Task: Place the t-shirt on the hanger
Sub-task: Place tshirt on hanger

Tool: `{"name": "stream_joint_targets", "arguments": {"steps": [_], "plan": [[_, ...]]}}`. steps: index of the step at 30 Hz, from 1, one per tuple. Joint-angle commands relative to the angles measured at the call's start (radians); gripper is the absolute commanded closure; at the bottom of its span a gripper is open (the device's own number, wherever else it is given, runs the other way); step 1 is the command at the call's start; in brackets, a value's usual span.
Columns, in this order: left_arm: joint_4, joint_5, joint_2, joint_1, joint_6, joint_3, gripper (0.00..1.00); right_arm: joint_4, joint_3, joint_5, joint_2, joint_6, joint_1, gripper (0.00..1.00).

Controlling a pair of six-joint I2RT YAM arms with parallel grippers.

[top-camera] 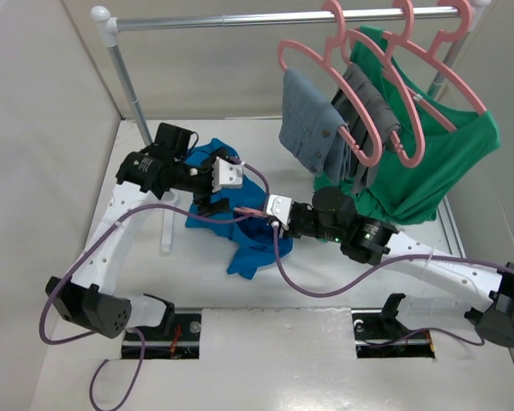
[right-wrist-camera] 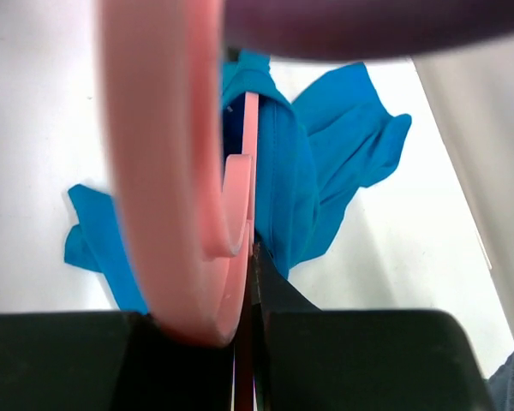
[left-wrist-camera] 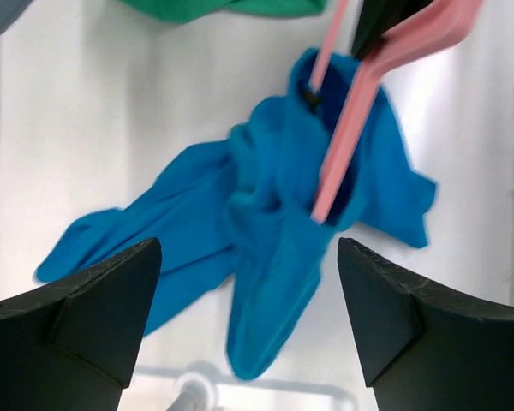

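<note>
The bright blue t-shirt point(top-camera: 244, 248) lies crumpled on the white table between the two arms. My right gripper point(top-camera: 261, 212) is shut on the pink hanger point(top-camera: 248, 211), which lies low and pokes one arm into the cloth. In the right wrist view the hanger's hook point(right-wrist-camera: 167, 171) looms close, with the jaws point(right-wrist-camera: 254, 282) pinched on its stem and the t-shirt point(right-wrist-camera: 325, 163) beyond. My left gripper point(top-camera: 204, 195) hovers over the shirt's far part. Its view shows the gripper point(left-wrist-camera: 248, 244) open and empty above the t-shirt point(left-wrist-camera: 265, 223), with the hanger point(left-wrist-camera: 343, 137) entering the cloth.
A metal clothes rail point(top-camera: 283, 19) spans the back, its post point(top-camera: 128, 86) at the left. Pink hangers on it carry grey trousers point(top-camera: 313, 120) and a green shirt point(top-camera: 437, 163) at the back right. The rail's white foot point(top-camera: 170, 227) lies beside the shirt. Purple cables point(top-camera: 325, 287) trail over the table.
</note>
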Motion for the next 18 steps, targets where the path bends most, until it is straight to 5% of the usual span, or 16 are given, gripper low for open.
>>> {"name": "stream_joint_targets", "arguments": {"steps": [1, 10, 18], "plan": [[0.020, 0.071, -0.028, 0.071, 0.081, 0.011, 0.19, 0.098, 0.001, -0.009, 0.005, 0.008, -0.010, 1.00], [-0.067, 0.115, -0.017, 0.142, 0.276, -0.023, 0.07, 0.118, -0.018, -0.018, 0.024, 0.008, -0.010, 1.00], [0.117, -0.050, -0.008, 0.111, 0.270, -0.231, 0.07, 0.118, -0.018, -0.027, 0.024, -0.001, -0.010, 1.00]]}}
